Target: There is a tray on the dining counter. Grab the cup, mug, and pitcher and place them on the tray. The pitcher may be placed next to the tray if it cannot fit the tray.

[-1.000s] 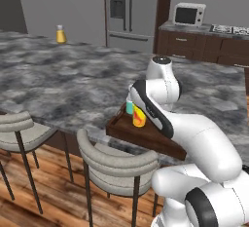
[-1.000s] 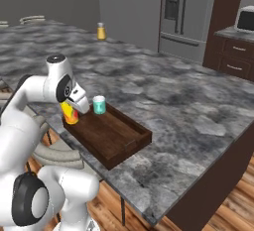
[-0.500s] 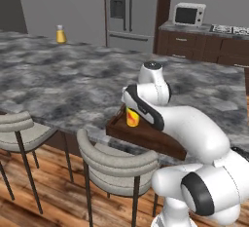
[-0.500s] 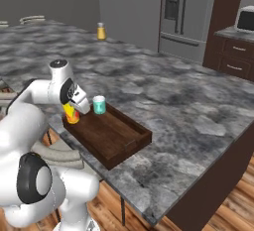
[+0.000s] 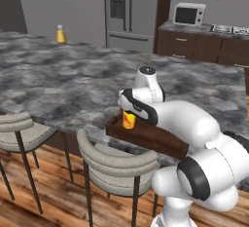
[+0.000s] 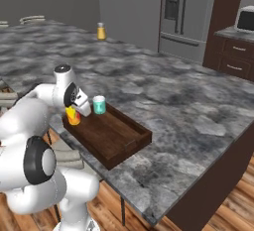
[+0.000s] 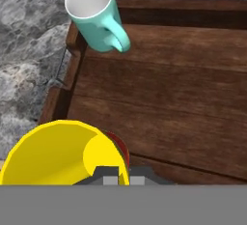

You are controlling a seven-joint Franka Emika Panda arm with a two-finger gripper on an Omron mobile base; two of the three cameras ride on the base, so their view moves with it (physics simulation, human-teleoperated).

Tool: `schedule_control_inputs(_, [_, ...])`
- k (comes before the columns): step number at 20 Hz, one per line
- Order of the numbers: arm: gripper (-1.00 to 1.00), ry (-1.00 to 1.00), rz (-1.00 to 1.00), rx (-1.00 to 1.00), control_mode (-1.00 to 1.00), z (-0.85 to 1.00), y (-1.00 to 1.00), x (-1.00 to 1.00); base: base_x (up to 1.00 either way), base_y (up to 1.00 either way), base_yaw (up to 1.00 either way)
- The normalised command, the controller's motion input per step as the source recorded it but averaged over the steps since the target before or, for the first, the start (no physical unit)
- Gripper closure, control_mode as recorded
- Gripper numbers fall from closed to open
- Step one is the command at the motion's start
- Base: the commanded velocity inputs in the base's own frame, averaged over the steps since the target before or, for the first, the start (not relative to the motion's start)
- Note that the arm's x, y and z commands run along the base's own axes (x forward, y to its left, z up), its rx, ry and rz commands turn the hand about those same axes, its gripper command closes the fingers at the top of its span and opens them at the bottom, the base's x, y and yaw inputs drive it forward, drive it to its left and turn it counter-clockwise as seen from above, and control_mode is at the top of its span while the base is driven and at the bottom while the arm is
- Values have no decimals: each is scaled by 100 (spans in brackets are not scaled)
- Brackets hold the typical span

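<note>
Hand view, bottom centre: the gripper [image 7: 119, 173] is pinching the rim of the cup [image 7: 60, 154], whose wide yellow mouth occupies the lower left of the frame with a trace of its red mark just right of the rim. A rim pinch of this kind holds the tumbler upright and leaves its base free for setting down. The cup sits at the near corner of the tray [image 7: 164, 103]; whether its base already rests on the wood cannot be determined.

The mug [image 7: 96, 14] stands at the upper left of the hand view, inside the tray's far corner, handle pointing toward the frame centre. It is well apart from the cup, so the two vessels occupy one end of the tray and the remaining floor, toward the right of the frame, stays open, apparently reserved for the pitcher.

In the right base view the cup [image 6: 73, 116] and mug [image 6: 99, 105] appear left of centre at the tray's [image 6: 130, 144] left end. The tray lies near the front edge of the dining counter [image 6: 173, 96], a grey-and-black marbled slab.

Room, left base view: a yellow bottle [image 5: 60, 34] stands at the upper left, a refrigerator [image 5: 131, 11] at top centre, a microwave [image 5: 189, 14] at upper right, and stools [image 5: 114, 165] along the lower edge.
</note>
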Motion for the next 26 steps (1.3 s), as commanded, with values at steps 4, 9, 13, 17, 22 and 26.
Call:
schedule_control_inputs(4, [100,0,0,1,-100,-27,15,34,0,0,0])
schedule_control_inputs(9, [100,0,0,0,-100,-13,1,32,0,0,0])
schedule_control_inputs(13, [100,0,0,0,-100,0,0,31,0,0,0])
schedule_control_inputs(17, [100,0,0,0,-100,-1,2,32,0,0,0])
schedule_control_inputs(22, [100,0,0,0,-100,-14,8,34,0,0,0])
schedule_control_inputs(26, [100,0,0,0,-100,-32,9,23,0,0,0])
